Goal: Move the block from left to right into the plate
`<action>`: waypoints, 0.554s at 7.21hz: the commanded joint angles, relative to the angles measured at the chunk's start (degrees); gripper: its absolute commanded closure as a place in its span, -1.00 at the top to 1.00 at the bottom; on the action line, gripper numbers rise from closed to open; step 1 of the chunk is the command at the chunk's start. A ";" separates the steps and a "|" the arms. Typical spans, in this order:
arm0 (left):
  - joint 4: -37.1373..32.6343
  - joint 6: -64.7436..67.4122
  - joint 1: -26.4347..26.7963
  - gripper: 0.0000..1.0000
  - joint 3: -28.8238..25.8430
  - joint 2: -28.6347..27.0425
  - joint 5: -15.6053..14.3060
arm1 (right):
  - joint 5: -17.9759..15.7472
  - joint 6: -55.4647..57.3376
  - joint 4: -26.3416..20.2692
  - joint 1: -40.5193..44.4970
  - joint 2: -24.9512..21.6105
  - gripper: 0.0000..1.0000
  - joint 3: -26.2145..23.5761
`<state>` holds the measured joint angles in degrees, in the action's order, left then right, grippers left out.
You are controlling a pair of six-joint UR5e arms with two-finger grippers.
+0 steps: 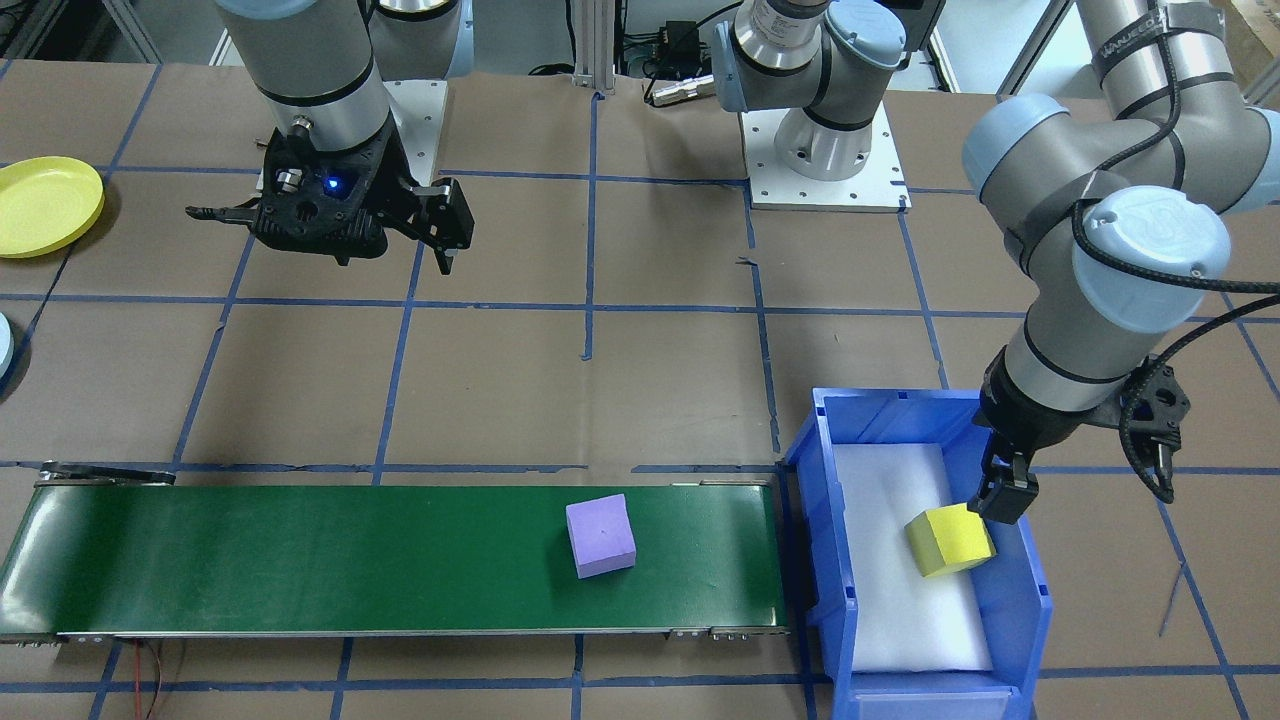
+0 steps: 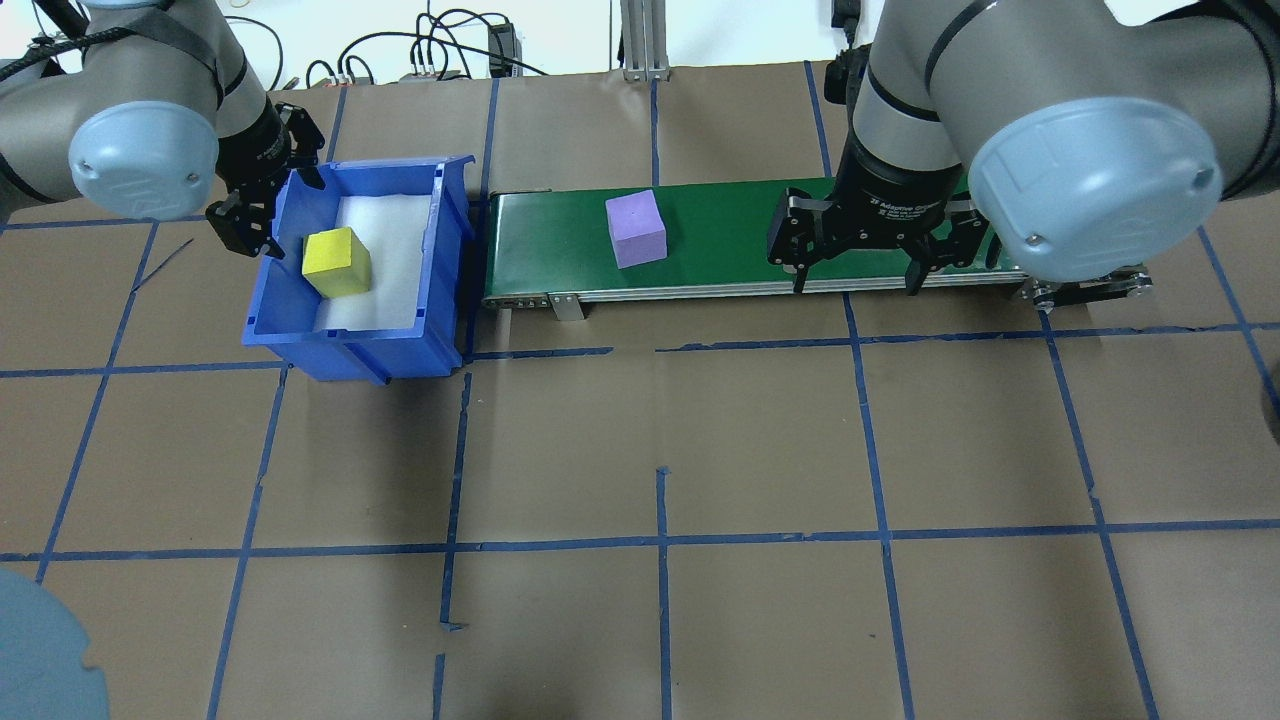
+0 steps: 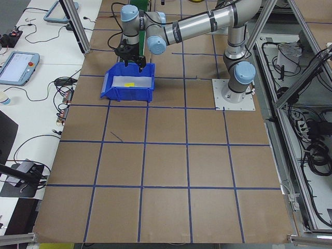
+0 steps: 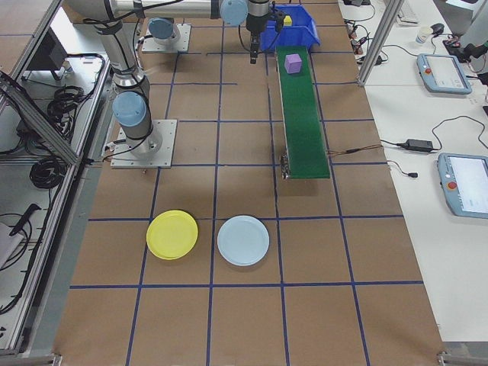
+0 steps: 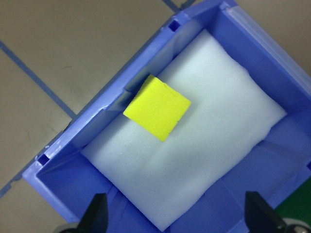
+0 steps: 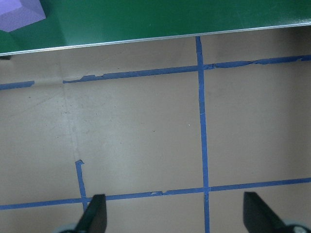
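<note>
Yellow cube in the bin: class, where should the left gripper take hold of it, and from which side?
Probably from above, across two opposite flat faces. The yellow cube lies tilted against the bin wall on white foam, so the open left gripper should turn to match its faces.

Lighting bright and even in all 6 views, from overhead by the look of it; shadows soft and short. Green belt (image 1: 400, 555) shows pale sheen streaks along its length. Faint shadow beside purple cube (image 1: 600, 536) on belt. White foam (image 5: 194, 145) in the blue bin (image 5: 73, 160) is nearly blown out in left wrist view, little texture left. Both wrist views slightly soft, fingertips (image 5: 95, 216) at bottom edge blurred. Side views sharp but things far away are tiny. Blue LED glows on right gripper (image 1: 330, 215).
</note>
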<state>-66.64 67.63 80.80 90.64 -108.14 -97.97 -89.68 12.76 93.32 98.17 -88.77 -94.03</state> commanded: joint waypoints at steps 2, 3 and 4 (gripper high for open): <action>7.83 27.89 -0.12 1.00 0.06 -5.75 -0.46 | 0.03 0.07 -0.07 0.00 0.00 1.00 -0.01; 7.84 30.86 -0.12 1.00 -0.02 -6.72 -0.55 | 0.03 0.07 0.02 0.00 0.00 1.00 -0.01; 7.84 30.89 -0.12 1.00 -0.02 -7.34 -0.38 | 0.03 0.07 -0.07 0.00 0.00 1.00 -0.01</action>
<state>-59.14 95.85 80.68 90.65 -114.35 -98.45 -89.65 12.83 93.30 98.17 -88.77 -94.04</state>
